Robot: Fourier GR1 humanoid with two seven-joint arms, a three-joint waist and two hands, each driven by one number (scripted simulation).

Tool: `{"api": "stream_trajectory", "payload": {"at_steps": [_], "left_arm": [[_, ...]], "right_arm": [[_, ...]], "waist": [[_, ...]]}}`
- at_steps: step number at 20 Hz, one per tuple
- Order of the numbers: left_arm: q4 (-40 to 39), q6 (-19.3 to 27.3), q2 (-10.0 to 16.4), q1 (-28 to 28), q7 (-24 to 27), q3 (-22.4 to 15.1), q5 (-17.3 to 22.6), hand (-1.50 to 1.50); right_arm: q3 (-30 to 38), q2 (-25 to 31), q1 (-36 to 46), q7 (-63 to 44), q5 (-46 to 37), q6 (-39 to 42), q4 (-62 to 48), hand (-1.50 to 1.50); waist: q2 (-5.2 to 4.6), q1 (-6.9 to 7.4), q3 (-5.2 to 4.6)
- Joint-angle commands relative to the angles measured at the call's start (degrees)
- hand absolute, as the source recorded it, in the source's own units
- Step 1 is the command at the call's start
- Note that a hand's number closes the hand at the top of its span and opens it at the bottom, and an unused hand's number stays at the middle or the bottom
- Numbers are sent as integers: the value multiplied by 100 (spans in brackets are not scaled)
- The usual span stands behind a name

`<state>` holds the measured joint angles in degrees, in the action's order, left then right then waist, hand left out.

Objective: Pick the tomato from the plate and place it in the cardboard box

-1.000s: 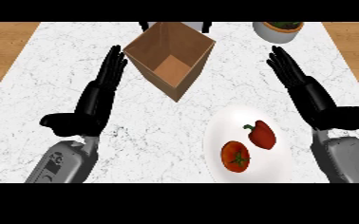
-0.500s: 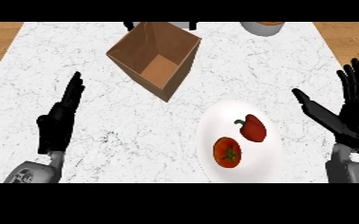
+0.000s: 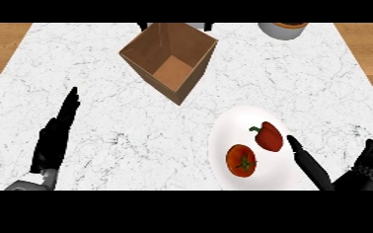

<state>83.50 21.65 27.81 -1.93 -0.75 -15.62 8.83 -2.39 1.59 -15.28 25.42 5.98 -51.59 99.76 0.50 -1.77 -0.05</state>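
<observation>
A round red tomato (image 3: pixel 242 161) with a green stem lies on the near part of a white plate (image 3: pixel 233 128) at the lower right of the head view. Beside it, farther back on the plate, lies a red bell pepper (image 3: pixel 267 135). An open cardboard box (image 3: pixel 169 59) stands tilted at the counter's upper middle, with nothing inside. My right hand (image 3: pixel 315 169) is open at the plate's right edge, its thumb lying over the rim, a short way right of the tomato. My left hand (image 3: pixel 55 134) is open at the lower left, fingers straight, far from both.
A grey bowl (image 3: pixel 282 28) sits at the counter's far right edge. Wooden floor shows past the white marble counter (image 3: pixel 102 103) at both upper corners. Bare marble lies between the box and the plate.
Both hands have dropped toward the lower edge, the right one coming in beside the plate. The view has shifted, so box and plate sit a little differently in it.
</observation>
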Motion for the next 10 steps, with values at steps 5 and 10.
{"api": "stream_trajectory", "payload": {"at_steps": [5,10], "left_arm": [[-9,-172,59,76,97,13,-5,0],[172,-160,123,60,32,-25,-105,0]], "right_arm": [[-1554,697,-2234,-1250,-1732,-280,345,-150],[-2145,1415,-2877,-2595,-2534,170,613,-150]], "waist": [[-101,169,-47],[-159,400,-56]]}}
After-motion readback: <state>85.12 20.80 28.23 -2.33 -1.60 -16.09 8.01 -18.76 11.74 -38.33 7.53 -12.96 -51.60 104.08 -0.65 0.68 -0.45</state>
